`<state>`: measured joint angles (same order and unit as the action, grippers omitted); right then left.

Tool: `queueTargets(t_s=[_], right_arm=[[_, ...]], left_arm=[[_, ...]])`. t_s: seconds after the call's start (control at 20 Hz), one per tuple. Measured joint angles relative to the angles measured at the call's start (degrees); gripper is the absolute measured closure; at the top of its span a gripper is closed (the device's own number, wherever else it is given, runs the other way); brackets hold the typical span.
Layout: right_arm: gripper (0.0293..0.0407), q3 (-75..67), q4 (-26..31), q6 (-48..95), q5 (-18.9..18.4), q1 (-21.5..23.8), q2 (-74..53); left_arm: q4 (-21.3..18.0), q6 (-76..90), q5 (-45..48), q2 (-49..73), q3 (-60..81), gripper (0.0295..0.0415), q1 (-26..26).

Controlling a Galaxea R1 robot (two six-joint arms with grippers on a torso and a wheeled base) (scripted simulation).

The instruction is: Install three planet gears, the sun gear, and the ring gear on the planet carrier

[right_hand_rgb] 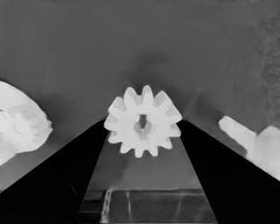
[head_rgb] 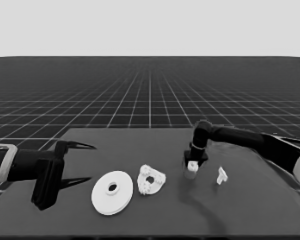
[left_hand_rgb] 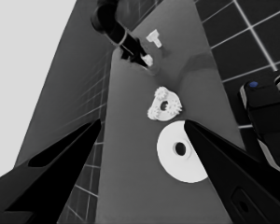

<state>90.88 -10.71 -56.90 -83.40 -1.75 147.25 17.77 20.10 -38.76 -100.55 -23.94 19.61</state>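
In my right wrist view the smaller round part (right_hand_rgb: 16,128) and the thin white piece (right_hand_rgb: 256,144) are cut off by the picture's edges, and in the head view my right gripper (head_rgb: 192,166) hides most of the gear (head_rgb: 192,168).

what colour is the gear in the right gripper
White, with a dark centre hole; the gear between the right gripper fingers shows best in the right wrist view.

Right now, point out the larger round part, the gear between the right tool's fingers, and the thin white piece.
larger round part (head_rgb: 112,192): head view, flat face beside its hole.
gear (right_hand_rgb: 143,121): right wrist view, toothed face near its hub.
thin white piece (head_rgb: 221,175): head view, its middle.
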Motion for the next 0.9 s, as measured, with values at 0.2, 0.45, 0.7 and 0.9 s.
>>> queueTargets(t_s=[0.2, 0.45, 0.7, 0.9], right_arm=[[0.0387, -1.14, 2.93, -0.45, -1.88, 3.67, -0.46], [0.0387, -4.17, 2.05, -12.95, -3.56, 3.83, 5.58], [0.0388, 5.09, 1.61, -21.4, -4.75, 3.47, 26.98], [0.0388, 6.75, 1.61, -21.28, -4.76, 3.45, 28.38]], left_arm=[[0.0, 0.0, 0.0, 0.0, 0.0, 0.0326, 0.0], [0.0, 0.0, 0.0, 0.0, 0.0, 0.0326, 0.0], [0.0, 0.0, 0.0, 0.0, 0.0, 0.0326, 0.0], [0.0, 0.0, 0.0, 0.0, 0.0, 0.0326, 0.0]])
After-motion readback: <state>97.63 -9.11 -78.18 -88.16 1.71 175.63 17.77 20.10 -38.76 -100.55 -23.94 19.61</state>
